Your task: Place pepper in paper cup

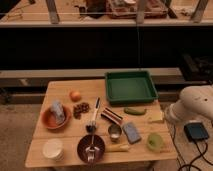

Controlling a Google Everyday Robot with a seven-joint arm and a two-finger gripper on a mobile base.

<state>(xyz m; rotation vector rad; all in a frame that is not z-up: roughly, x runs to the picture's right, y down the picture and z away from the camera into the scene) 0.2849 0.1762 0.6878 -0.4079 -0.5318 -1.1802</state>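
Light wooden table (64, 89), most items directly on top: green tray (131, 86) back right, orange (75, 95) back left, reddish bowl (46, 120) at left, dark clump (81, 109) and dark-handled utensil (95, 112) mid-table, striped dark packet (112, 116), pepper (135, 110) just in front of the tray, yellow block (156, 117) near right edge. Front row left to right: paper cup (53, 149), dark brown bowl (82, 148), pale yellow stick (119, 147), light green round object (155, 142); metal cup (115, 132) and blue pad (132, 133) side by side just behind. White gripper in frame at the right edge, open above the table.
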